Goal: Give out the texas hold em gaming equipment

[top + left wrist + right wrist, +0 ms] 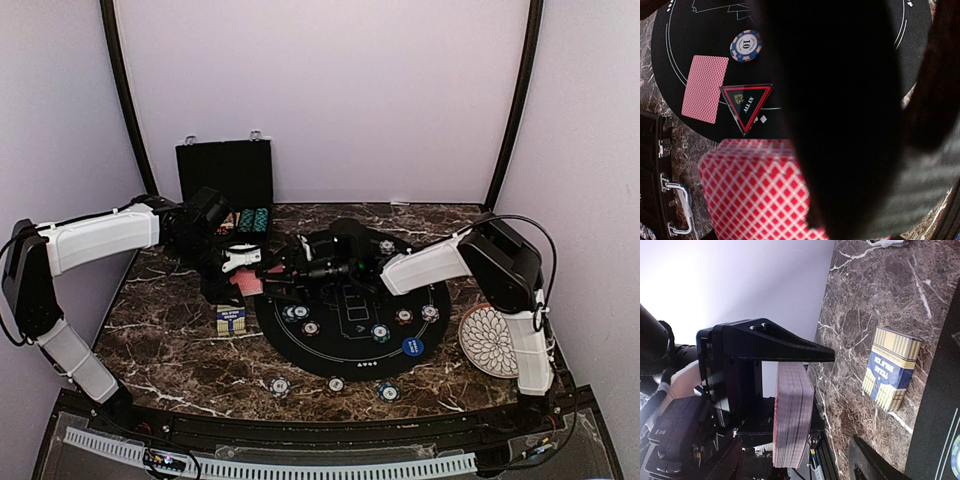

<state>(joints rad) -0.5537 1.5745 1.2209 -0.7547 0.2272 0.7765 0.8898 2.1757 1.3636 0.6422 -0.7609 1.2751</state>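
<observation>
At the round black mat's [300, 352] left rim, left gripper [243, 270] clamps the red-backed playing-card deck [792, 415], right gripper [282, 272] gapes empty beside it; a skewed pinch could drag several cards out.

The round black mat [335, 355] is lying on the dark marble tabletop [170, 350]. The white patterned plate [487, 340] is sitting just right of it, the striped cardboard card box [231, 320] just left. The open black case [225, 175] is standing behind the box. Three stripe-edged poker chips [336, 384] are lying before the mat (others on it). On the mat, a red-backed playing card [705, 89] is lying beside the red-rimmed triangle token [746, 106].
</observation>
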